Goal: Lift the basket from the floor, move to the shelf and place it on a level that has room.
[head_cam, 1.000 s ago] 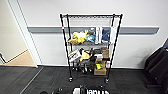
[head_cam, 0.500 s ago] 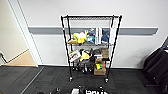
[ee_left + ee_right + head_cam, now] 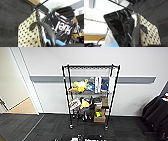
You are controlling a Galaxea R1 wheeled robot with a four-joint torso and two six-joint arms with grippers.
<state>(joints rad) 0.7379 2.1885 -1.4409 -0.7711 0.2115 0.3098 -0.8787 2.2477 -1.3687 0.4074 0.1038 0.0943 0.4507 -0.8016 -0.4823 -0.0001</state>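
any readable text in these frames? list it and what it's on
White lettering on the black glossy bag in the basket, left wrist view: large letters, seen turned, too distorted to read for certain.
Small white print on the same bag in the right wrist view: too blurred to read.
Labels on the boxes and packages on the shelf, head view: too small to read.
Nothing else legible.

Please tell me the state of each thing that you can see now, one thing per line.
Cream woven basket with dark rim: off the carpet, holding a black glossy bag.
Tall black wire shelf: upright, lower tiers cluttered.
Topmost wire level: bare.
Dark grey carpet floor: flat.
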